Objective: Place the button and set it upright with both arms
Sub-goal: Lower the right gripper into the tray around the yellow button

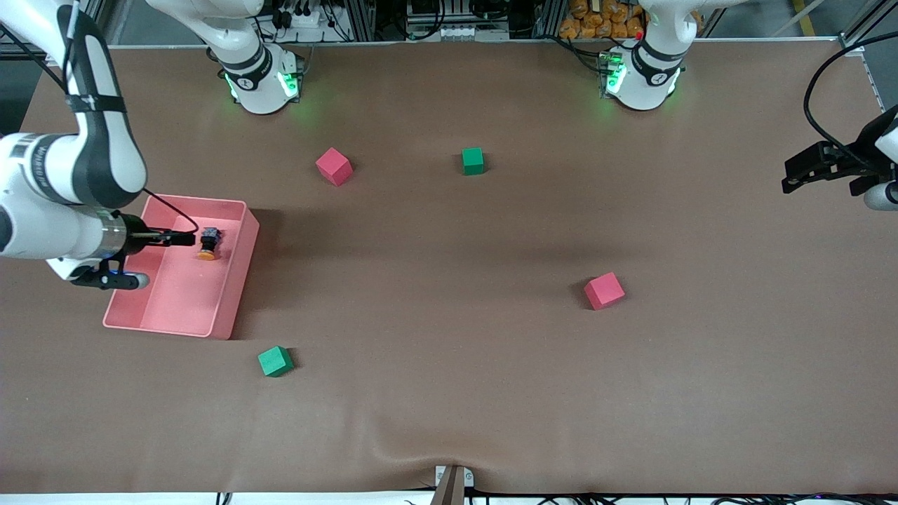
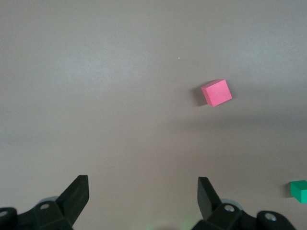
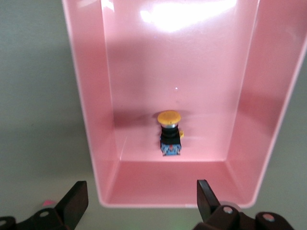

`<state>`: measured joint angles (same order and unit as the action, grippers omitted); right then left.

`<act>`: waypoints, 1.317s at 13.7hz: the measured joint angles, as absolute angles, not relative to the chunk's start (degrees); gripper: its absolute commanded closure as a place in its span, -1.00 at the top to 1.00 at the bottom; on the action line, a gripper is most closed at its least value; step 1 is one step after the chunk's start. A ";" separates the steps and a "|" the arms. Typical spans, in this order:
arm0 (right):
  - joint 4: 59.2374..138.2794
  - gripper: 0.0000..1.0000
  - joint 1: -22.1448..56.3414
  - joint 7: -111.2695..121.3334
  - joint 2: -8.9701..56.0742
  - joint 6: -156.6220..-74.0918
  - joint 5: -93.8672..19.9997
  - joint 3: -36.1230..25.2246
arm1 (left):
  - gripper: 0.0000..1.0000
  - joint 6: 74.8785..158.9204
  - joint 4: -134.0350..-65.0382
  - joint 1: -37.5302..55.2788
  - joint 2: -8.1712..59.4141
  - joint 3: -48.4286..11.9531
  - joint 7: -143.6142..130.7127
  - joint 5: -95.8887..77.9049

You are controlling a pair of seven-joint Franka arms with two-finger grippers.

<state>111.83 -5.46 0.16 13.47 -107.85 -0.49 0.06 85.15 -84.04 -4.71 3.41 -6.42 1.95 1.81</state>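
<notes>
While the button [image 3: 170, 133] lies on its side in the pink bin [image 1: 231, 280], the right end effector [image 3: 139, 203] hovers above, wide open and empty. Light, rigid, probably slick: pinch its black body. The left end effector [image 2: 143, 199] waits open over bare counter [image 1: 449, 351].

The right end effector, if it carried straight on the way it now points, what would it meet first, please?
Probably the button lying in the pink bin; the open right end effector is lined up with it, though depth is unclear.
</notes>
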 measured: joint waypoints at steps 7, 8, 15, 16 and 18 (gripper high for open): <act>123.60 1.00 -8.27 0.54 12.80 -122.93 -0.47 0.00 | 1.00 85.15 -84.08 -4.72 3.63 -6.37 1.95 1.81; 123.80 1.00 -8.28 0.55 13.09 -123.57 -0.47 0.04 | 1.00 85.15 -84.08 -4.72 3.72 -6.37 1.95 1.81; 128.54 1.00 -8.25 0.59 15.18 -132.87 -0.31 0.27 | 1.00 85.15 -84.08 -4.72 3.99 -6.36 1.95 1.81; 129.50 1.00 -8.25 0.59 15.22 -134.38 -0.28 0.28 | 1.00 85.15 -84.08 -4.72 4.11 -6.36 1.95 1.81; 130.81 1.00 -8.25 0.60 15.23 -136.74 -0.26 0.28 | 1.00 85.50 -84.08 -4.72 4.41 -6.36 1.95 1.81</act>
<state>130.81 -8.25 0.60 15.23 -136.74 -0.26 0.28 85.50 -84.08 -4.72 4.41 -6.36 1.95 1.81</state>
